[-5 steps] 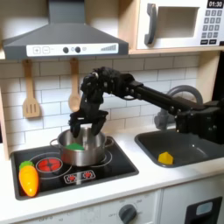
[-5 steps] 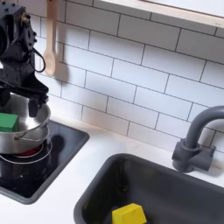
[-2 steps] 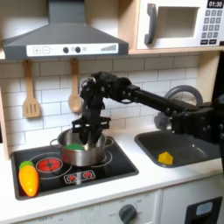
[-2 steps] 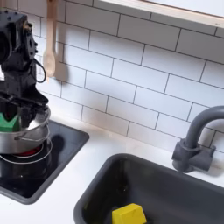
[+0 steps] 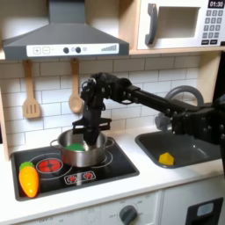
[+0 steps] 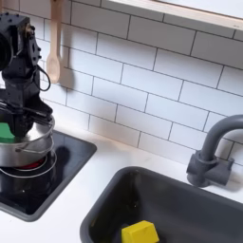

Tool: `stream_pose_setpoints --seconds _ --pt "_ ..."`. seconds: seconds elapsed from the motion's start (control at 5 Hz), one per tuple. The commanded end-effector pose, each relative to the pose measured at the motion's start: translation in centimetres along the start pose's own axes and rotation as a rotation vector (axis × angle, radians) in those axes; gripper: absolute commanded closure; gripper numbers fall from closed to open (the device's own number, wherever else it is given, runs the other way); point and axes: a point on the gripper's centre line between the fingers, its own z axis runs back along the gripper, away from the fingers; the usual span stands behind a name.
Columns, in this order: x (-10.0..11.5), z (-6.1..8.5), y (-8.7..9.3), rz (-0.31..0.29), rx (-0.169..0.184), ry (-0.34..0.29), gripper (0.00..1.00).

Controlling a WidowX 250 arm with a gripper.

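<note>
A metal pot (image 5: 91, 155) stands on the black stove top (image 5: 114, 167), with a green block (image 5: 76, 146) inside it. My gripper (image 5: 82, 139) reaches down into the pot from the black arm (image 5: 141, 93) and is at the green block. In the second exterior view the gripper (image 6: 13, 129) sits low inside the pot (image 6: 27, 152), and the green block (image 6: 5, 132) shows at its left side. The pot's rim and the gripper body hide how the jaws stand on the block.
An orange and yellow toy vegetable (image 5: 29, 179) lies on the stove's left. A yellow item (image 6: 140, 233) lies in the sink (image 6: 195, 195). Wooden utensils (image 5: 31, 98) hang on the tiled wall.
The gripper has come down from above the pot into it, onto the green block, and its fingers look closer together than a second ago.
</note>
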Motion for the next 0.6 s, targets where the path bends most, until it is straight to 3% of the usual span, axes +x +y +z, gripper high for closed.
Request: stream_pose_setpoints --seconds 0.0,0.4 --pt "-0.6 0.2 -1.3 -0.028 -0.035 0.011 1.00" --pt "-1.5 -1.1 -2.0 -0.042 -0.048 0.056 1.00"
